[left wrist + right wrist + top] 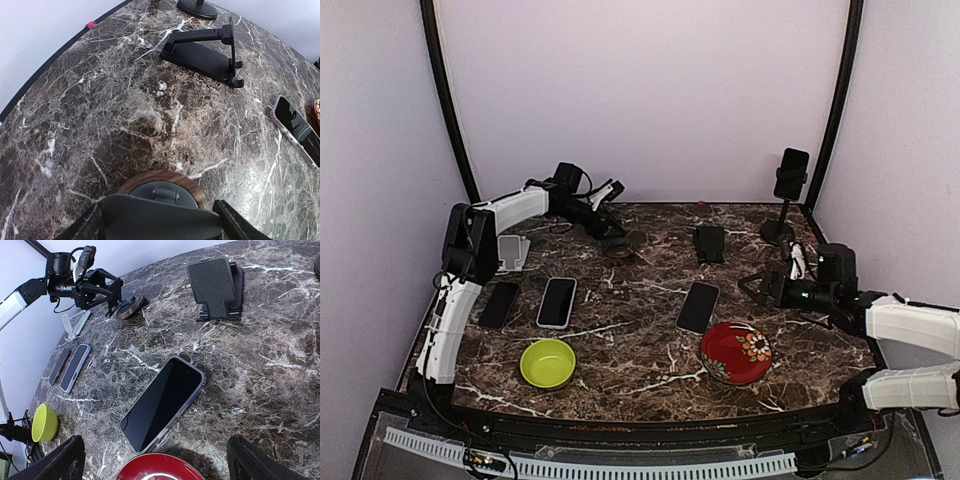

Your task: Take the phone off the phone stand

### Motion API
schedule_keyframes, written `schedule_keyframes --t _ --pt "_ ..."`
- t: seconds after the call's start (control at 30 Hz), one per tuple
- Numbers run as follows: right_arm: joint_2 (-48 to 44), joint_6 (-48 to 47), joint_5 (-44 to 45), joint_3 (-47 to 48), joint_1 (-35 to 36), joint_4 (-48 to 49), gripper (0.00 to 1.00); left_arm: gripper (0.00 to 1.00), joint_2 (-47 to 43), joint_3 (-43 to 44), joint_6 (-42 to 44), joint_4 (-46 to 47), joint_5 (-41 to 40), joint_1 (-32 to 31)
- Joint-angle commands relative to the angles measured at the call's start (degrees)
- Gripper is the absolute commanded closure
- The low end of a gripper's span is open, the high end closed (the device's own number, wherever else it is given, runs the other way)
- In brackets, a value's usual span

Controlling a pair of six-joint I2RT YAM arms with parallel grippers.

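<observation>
The phone sits clamped upright on the tall stand at the counter's 2 o'clock corner, well apart from both arms. The right pincer hovers wide open near 3 o'clock. The left pincer is closed on a round wooden disc at 11 o'clock.

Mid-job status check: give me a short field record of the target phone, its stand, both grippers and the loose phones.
mounted phone: clamped upright atop the tall stand, back right
tall stand: round base on the table
left gripper: closed, holding the round wooden base, far from the mounted phone
right gripper: open, empty, in front of the tall stand
flat phones: three lying on the table, the nearest just ahead of the right gripper
task state: not yet removed
</observation>
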Motion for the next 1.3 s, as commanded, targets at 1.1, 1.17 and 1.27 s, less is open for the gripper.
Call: schedule_keyframes --t 1.1,1.17,1.27 --pt "-5.2 1.6 0.6 0.1 0.2 -0.5 0.01 0.6 -38.3 -54.0 -34.4 37.3 -54.1 -1.8" --pt "-5.2 1.8 0.6 0.1 0.2 -0.5 0.01 0.59 -38.2 -54.9 -35.4 38.5 -55.6 -2.1" --pt "-5.1 2.0 0.7 0.2 0.3 -0.4 0.01 0.57 -37.4 -55.0 -37.2 38.9 -56.6 -2.5"
